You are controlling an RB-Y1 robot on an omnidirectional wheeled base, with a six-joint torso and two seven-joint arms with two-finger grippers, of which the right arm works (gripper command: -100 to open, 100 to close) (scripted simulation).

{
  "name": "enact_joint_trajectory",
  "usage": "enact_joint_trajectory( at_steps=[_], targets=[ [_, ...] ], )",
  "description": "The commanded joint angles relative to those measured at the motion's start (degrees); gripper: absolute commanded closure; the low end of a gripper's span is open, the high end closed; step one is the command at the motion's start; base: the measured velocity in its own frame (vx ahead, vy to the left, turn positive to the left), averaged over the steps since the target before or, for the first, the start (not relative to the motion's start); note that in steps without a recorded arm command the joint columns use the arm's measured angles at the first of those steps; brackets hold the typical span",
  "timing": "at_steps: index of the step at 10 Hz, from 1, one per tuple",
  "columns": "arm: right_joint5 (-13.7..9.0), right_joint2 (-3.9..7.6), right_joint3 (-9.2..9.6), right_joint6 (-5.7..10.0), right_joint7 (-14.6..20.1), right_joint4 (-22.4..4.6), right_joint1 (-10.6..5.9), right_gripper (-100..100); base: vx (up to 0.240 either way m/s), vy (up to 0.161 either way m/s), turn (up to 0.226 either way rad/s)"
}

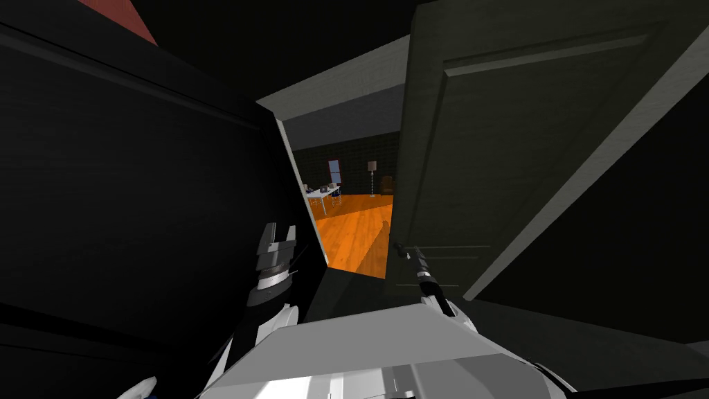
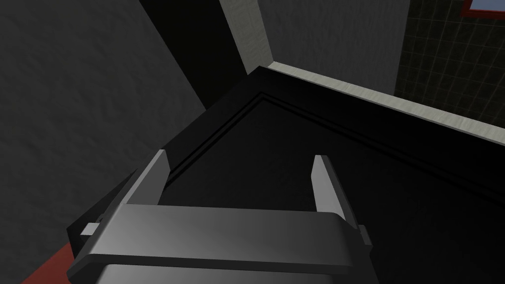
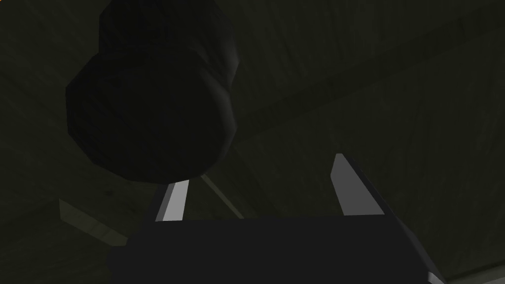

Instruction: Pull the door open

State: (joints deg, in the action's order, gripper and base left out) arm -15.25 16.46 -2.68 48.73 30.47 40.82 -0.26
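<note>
Head view: door (image 1: 526, 138) hangs ajar, swung toward me. A gap off its latch edge shows an orange floor (image 1: 353, 232) and a white tabletop (image 1: 322, 193) far beyond. Right arm reaches to the latch edge, and the right jaws sit right at the dark knob (image 1: 399, 247). I can't tell contact from here. Left jaws are raised, well off to the far side of the gap from the right jaws, in front of a second, dark panelled door.

Left wrist view: left jaws are spread wide, about a third of the frame, with nothing between the fingers (image 2: 157, 180). Ahead of them is a dark panelled surface (image 2: 345, 187) with pale trim (image 2: 375, 96) along its far edge. This arm is idle.

Right wrist view: right jaws are spread wide and hold nothing. The knob (image 3: 148, 98) is close ahead but off-centre: it overlaps the tip of one finger (image 3: 173, 199), and the other finger (image 3: 352, 190) is clear of it. The gap between the fingers faces bare door panel (image 3: 370, 74).

Progress, my read: the door is partly open and the opening looks narrow, so the pull isn't finished. Left to do: shift the right jaws sideways until the knob sits between the fingers, close on it, then pull back and swing wider. Risk: closing now would likely pinch air or clip the knob's side and slip off.
</note>
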Motion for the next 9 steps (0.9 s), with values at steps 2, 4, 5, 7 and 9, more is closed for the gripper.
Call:
enact_joint_trajectory(
  at_steps=[2, 4, 5, 7, 9],
  targets=[
    [0.44, -1.46, 1.38, 0.86, 0.83, -2.12, -1.15, -100, -0.02, 0.005, 0.003],
    [0.44, -1.46, 1.38, 0.86, 0.83, -2.12, -1.15, -100, 0.004, -0.002, -0.005],
    [0.44, -1.46, 1.38, 0.86, 0.83, -2.12, -1.15, -100, 0.005, -0.008, 0.004],
    [-0.32, -1.62, 1.63, 0.72, 2.81, -1.88, -1.13, -100, -0.027, -0.004, 0.035],
    [-1.17, -1.79, 1.91, 0.56, 4.97, -1.62, -1.11, -100, -0.049, -0.01, 0.03]
  ],
)
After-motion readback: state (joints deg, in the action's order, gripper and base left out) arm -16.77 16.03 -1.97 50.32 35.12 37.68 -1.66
